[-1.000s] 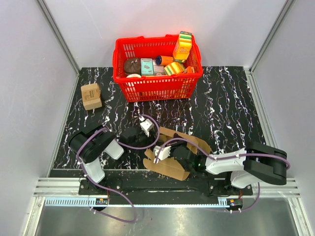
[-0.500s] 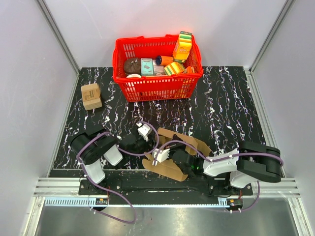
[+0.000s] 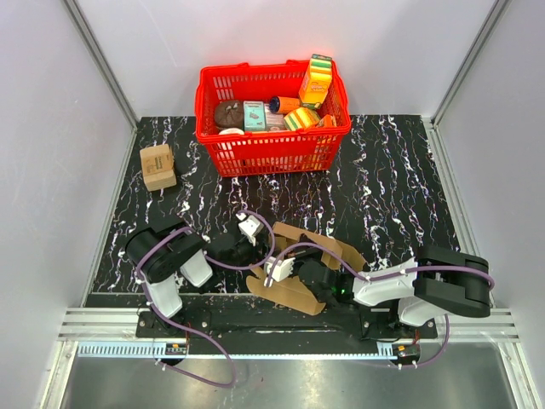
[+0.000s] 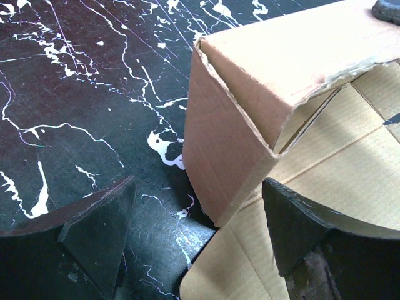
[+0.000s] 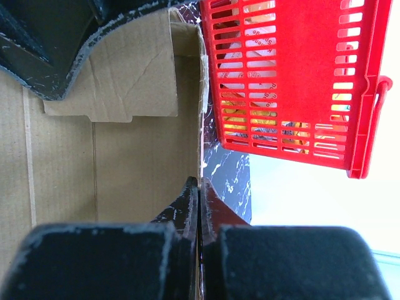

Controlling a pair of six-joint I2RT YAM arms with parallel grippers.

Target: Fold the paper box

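The plain brown cardboard paper box (image 3: 294,292) lies half-formed at the near edge of the black, white-veined tabletop (image 3: 383,196). It sits between the two arms and well short of the red plastic basket (image 3: 272,153). From above, its long axis runs roughly across the table, slanting nearer toward the right, with flaps splayed flat on its near side.

The right gripper (image 5: 199,187) is pinched tight on the top edge of a standing cardboard wall and faces along it toward the basket. The left gripper (image 4: 199,206) is spread wide and grips nothing. A raised corner of the box stands just ahead of it, in line with the gap. One finger (image 4: 94,237) is low over the tabletop and the other (image 4: 312,231) is over an unfolded flap.

The left arm is thus the free one and the nearer to that corner. The coming move probably turns on it advancing straight ahead while the right arm steadies the wall.
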